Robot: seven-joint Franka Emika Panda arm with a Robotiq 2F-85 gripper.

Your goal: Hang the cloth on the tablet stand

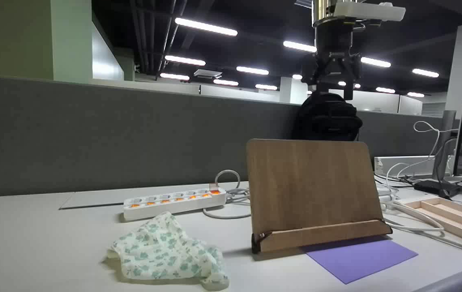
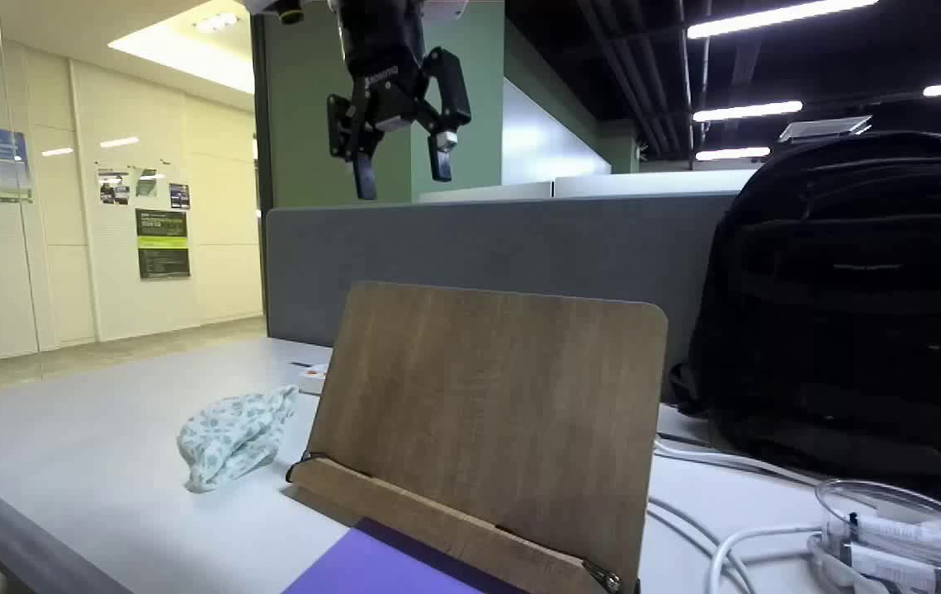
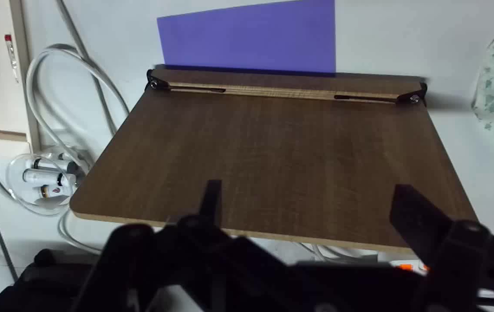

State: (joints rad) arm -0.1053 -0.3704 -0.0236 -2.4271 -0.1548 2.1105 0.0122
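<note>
High up in an exterior view, the gripper points down, well above the stand. The stand leans back on the white desk, with its narrow ledge along the bottom front. The cloth lies crumpled on the desk, beside the stand and apart from it, one fold peaked up. Behind the cloth sits the power strip, and a purple sheet lies flat by the ledge.

In an exterior view I can see the fingers spread, a wide gap between their tips. The cloth sits bunched to the left of the stand. At the right stands a black backpack, with a clear tub of white tubes in front.

In the wrist view the fingers reach in from the bottom, well apart, dark against the stand. Part of the cloth shows at the right, and a wooden tray at the left.
</note>
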